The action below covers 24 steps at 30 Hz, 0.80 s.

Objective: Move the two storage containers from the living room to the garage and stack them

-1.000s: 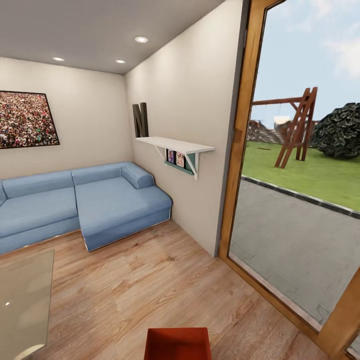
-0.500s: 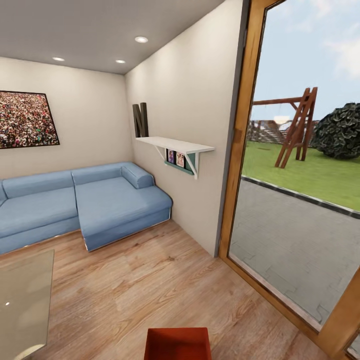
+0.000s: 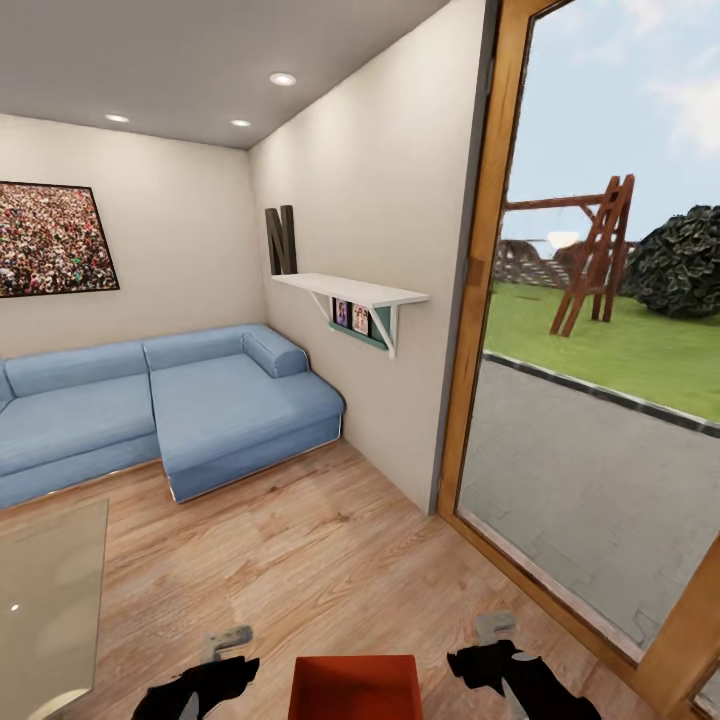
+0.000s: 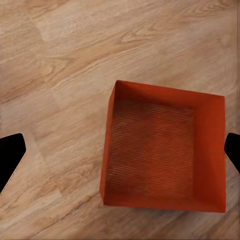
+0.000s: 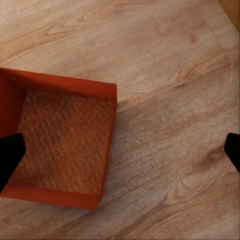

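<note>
Both open: left gripper (image 3: 228, 640) and right gripper (image 3: 493, 628) flanking orange-red container (image 3: 355, 687) on wood floor (image 3: 300, 560), no contact, sofa (image 3: 160, 400) behind

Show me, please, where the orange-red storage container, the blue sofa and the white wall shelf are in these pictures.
storage container (image 4: 160, 150), left wrist view, on its mesh-textured inner bottom.
blue sofa (image 3: 225, 395), head view, on the chaise seat cushion.
white wall shelf (image 3: 350, 288), head view, on the top board.
</note>
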Tool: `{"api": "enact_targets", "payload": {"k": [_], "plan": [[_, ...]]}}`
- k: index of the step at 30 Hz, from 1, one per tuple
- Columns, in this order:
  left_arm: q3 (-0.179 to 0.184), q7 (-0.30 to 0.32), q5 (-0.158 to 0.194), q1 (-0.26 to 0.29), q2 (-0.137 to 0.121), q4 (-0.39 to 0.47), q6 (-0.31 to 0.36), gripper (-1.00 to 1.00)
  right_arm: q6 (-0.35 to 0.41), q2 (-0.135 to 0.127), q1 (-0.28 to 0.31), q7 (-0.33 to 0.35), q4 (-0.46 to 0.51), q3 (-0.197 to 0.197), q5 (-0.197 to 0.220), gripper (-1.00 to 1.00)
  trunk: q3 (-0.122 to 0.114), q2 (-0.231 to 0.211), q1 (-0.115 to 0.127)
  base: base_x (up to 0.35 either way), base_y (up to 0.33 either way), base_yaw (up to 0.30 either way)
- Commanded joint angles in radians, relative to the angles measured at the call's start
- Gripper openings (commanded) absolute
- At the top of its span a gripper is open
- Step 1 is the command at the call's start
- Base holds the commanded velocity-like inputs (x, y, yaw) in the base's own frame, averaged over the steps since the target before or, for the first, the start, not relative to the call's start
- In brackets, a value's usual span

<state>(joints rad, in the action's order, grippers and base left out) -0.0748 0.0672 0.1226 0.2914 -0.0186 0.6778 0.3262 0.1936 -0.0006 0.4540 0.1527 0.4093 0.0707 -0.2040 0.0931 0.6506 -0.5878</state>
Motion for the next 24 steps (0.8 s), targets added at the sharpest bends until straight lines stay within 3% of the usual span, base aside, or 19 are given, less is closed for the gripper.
{"api": "enact_targets", "payload": {"k": [1, 8, 24], "plan": [[-0.002, -0.002, 0.009, 0.01, 0.001, 0.011, 0.03, 1.0, 0.014, 0.001, 0.006, 0.011, 0.009, 0.008, -0.01, 1.0, 0.002, 0.002, 0.0, 0.0, 0.0, 0.0], [0.001, -0.014, 0.009, 0.026, 0.006, 0.022, 0.068, 1.0, 0.022, 0.001, 0.015, 0.017, 0.016, 0.003, -0.012, 1.0, 0.002, 0.002, 0.0, 0.0, 0.0, 0.0], [0.003, -0.011, 0.009, 0.027, 0.002, 0.022, 0.062, 1.0, 0.021, 0.001, 0.015, 0.016, 0.016, 0.006, -0.01, 1.0, 0.018, 0.002, 0.0, 0.0, 0.0, 0.0]]}}
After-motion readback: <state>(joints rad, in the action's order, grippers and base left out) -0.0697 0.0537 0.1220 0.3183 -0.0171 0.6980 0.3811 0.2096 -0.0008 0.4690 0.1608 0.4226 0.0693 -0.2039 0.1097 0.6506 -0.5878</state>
